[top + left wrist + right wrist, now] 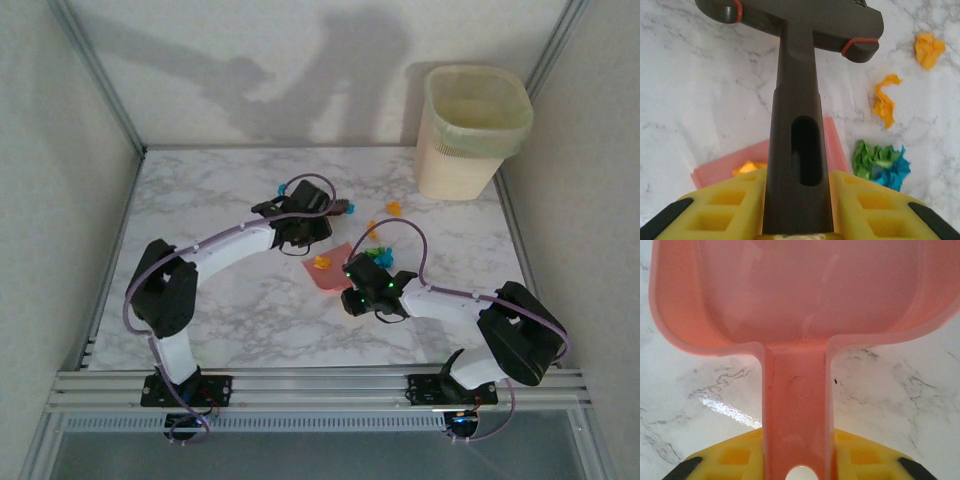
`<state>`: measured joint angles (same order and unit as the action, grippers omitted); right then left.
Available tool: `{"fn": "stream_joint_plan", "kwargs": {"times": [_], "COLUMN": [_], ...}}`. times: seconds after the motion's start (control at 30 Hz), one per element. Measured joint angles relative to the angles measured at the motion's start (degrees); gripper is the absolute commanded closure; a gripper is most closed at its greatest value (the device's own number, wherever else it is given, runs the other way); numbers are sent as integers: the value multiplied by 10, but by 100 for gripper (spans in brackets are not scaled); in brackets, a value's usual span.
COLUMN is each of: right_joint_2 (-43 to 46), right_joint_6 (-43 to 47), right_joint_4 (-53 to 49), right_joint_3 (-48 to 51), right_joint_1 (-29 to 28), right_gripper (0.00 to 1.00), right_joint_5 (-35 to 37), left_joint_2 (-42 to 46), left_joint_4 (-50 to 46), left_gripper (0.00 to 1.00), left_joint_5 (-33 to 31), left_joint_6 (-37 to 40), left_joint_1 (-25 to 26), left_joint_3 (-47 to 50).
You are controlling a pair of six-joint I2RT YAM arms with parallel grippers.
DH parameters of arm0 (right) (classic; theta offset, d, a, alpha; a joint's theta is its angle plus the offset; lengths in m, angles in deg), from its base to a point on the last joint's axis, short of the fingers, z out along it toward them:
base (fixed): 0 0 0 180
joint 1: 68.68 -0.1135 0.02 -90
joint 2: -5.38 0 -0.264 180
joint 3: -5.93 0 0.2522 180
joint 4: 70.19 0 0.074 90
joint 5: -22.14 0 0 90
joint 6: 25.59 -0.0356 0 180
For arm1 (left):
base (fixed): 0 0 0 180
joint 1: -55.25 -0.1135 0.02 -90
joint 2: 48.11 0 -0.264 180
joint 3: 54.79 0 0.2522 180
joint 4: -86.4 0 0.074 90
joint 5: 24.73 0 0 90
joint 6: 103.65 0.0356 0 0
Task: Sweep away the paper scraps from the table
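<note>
Holding the dark brown hand brush (795, 100) by its handle, we are clenching it in our left gripper (797, 210), the brush head out over the marble table (700, 90). We are grasping the handle of the pink dustpan (800, 300) in our right gripper (799, 460). Most of the paper scraps (880, 165) are lying near the table's middle, right of the brush. Orange bits and a green-and-blue clump are sitting just beside the pan, and one orange bit is resting on it. A waste bin (470, 130) is standing at the far right corner.
</note>
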<state>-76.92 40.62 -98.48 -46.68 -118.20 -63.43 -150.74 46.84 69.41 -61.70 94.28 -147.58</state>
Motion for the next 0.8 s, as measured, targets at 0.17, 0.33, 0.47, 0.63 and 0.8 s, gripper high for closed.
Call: {"fn": "stream_joint_plan", "kwargs": {"times": [0.17,0.33,0.47,0.63,0.8], "right_joint_2": [0,0,0,0,0], "right_joint_6": [0,0,0,0,0], "right_joint_4": [0,0,0,0,0], "right_joint_3": [0,0,0,0,0], "right_joint_1": [0,0,2,2,3], "right_gripper": [100,100,100,100,100], "right_joint_5": [0,0,0,0,0], "left_joint_2": [46,100,147,176,205], "left_joint_4": [5,8,6,0,5], "left_gripper": [100,100,100,100,100], "left_joint_5": [12,24,38,50,61], "left_joint_6": [-2,-1,0,5,8], "left_joint_1": [12,14,16,43,66], "left_joint_3": [53,114,156,174,223]}}
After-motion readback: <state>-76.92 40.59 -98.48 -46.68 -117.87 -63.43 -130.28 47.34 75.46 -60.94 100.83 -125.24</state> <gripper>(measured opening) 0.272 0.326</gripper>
